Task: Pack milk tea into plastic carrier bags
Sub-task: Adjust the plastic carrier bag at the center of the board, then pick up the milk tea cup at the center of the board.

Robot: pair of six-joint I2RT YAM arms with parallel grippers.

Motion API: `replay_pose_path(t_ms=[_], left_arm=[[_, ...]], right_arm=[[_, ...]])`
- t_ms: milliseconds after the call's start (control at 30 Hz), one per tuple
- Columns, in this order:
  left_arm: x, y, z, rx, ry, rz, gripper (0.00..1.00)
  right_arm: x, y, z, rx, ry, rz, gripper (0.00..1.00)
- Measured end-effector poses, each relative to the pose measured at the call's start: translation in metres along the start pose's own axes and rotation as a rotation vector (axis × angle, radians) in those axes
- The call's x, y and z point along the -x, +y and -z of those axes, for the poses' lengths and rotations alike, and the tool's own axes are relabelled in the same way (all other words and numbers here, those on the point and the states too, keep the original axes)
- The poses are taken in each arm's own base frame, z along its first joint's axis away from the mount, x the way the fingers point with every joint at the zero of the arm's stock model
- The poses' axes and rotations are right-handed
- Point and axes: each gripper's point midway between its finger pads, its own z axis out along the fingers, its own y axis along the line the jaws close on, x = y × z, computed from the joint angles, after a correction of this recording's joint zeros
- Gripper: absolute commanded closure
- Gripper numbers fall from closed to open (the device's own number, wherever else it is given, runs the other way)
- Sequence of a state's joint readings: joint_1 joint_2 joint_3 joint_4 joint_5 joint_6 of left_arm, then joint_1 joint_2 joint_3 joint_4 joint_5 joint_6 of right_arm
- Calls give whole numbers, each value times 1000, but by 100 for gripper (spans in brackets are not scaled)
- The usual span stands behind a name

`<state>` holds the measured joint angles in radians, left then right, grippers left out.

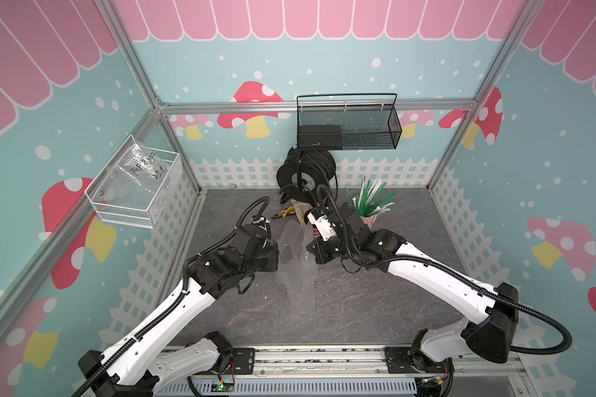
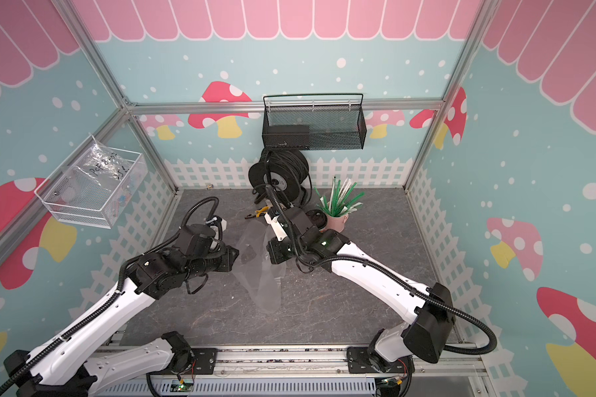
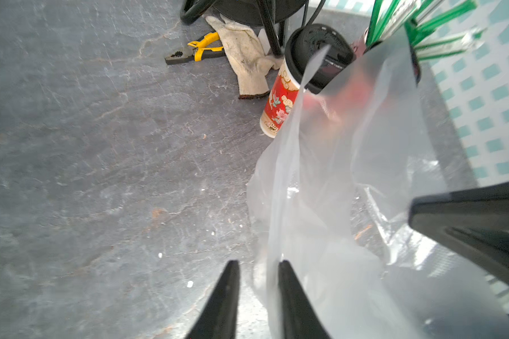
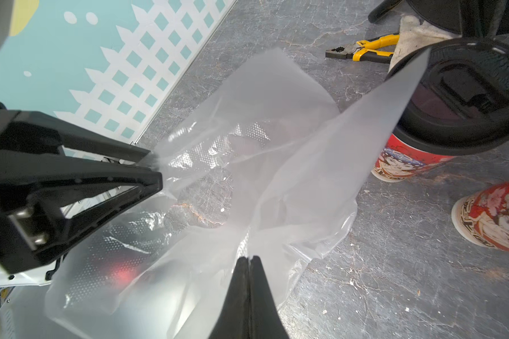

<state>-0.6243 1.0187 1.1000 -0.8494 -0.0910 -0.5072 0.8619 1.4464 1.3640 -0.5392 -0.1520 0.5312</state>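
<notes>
Drooping carrier bag [image 4: 247, 141], cups [image 4: 406, 160] just beside.

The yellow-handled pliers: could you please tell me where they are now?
In both top views the pliers lie on the tabletop at the back middle, in front of the black cable reel and beside the white glove.

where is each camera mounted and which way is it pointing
Top views: high above the robot's base, looking down on the grey table; left arm and right arm show.
Left wrist: on the left arm, looking along the open left end effector at the plastic bag and a milk tea cup.
Right wrist: on the right arm, looking along the right end effector, shut on the bag; the left end effector shows too.
Shared: both wrist views show the bag and the yellow pliers.
</notes>
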Motion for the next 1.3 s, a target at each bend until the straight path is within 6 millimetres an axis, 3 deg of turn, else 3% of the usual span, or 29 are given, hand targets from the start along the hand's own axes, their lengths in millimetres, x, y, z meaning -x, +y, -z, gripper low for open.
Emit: replay_pose_path(t_ms=[200, 433, 600, 733, 800, 867, 1033, 1200, 1300], left_arm=[[3, -3, 0, -90, 3, 91, 51], [-5, -17, -17, -155, 77, 106, 57], [-9, -20, -22, -167, 103, 113, 90], [-8, -20, -21, -170, 94, 123, 100], [-6, -19, -18, -172, 87, 138, 100], [-4, -18, -15, -172, 72, 152, 100], [-1, -15, -7, -175, 50, 178, 100], [-2, -13, -8, -168, 50, 186, 100], [-3, -12, -9, -166, 51, 191, 100]], right_arm=[[1, 3, -1, 17, -7, 2, 100], [4, 7, -1, 40, -17, 5, 100], [5, 8, -1, 42, -21, 6, 100], [5, 8, -1, 42, -21, 9, 99], [5, 7, -1, 39, -20, 10, 84], [4, 5, -1, 29, -19, 16, 63], [7, 2, 25, -3, -65, 37, 34], [24, -16, 82, -107, -214, 49, 15], [30, -53, 98, -232, -263, 8, 11]])
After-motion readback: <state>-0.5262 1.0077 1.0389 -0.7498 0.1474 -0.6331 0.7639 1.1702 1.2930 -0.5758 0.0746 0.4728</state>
